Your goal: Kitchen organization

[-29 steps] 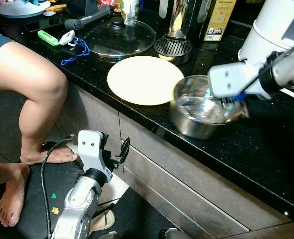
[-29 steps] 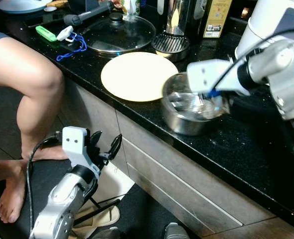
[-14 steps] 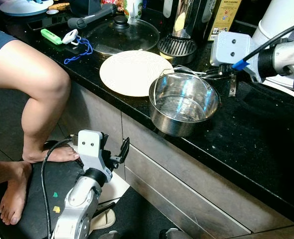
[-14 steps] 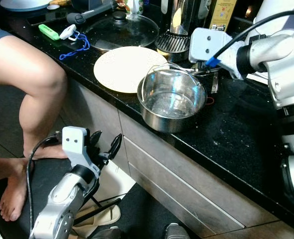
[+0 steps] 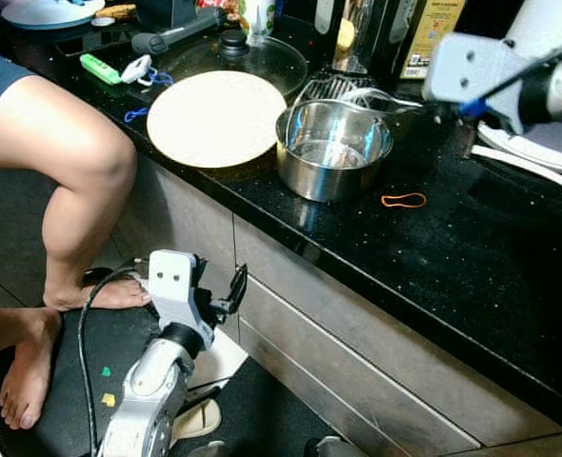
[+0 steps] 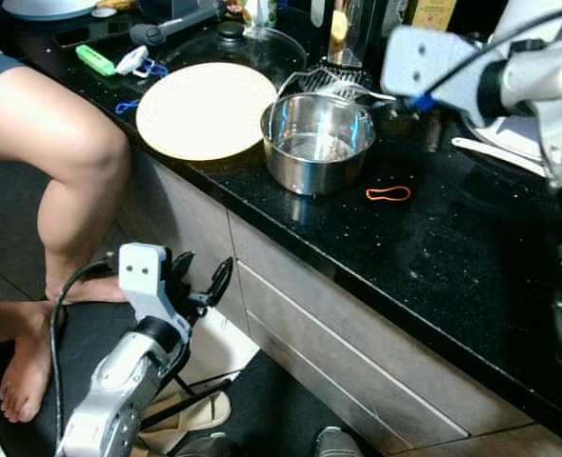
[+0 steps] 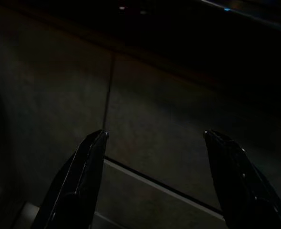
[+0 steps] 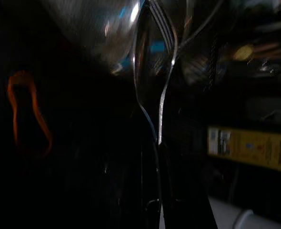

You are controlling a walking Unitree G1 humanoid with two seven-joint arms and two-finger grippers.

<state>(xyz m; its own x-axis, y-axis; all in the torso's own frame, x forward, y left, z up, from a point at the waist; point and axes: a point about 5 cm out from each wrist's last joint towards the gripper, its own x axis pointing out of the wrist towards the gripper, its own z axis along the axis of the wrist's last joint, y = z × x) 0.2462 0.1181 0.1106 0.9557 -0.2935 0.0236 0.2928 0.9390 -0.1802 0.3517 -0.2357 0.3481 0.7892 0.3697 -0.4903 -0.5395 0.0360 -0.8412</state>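
My counter (image 5: 471, 257) is glossy black, flecked with fine pale speckles. On it the steel pot (image 5: 333, 149) is bright silver and mirror-like, and the round plate (image 5: 216, 118) beside it is plain pale cream. A thin orange rubber band (image 5: 404, 200) glows against the black. Farther back a lime-green lighter (image 5: 100, 68) lies by a blue cord (image 5: 146, 81), and a glass lid (image 5: 248, 59) wears a black knob. A box has a yellow face with dark print. My arms are silver and white with black fingers (image 7: 78, 186). The drawer fronts (image 5: 357, 371) below are grey-brown.
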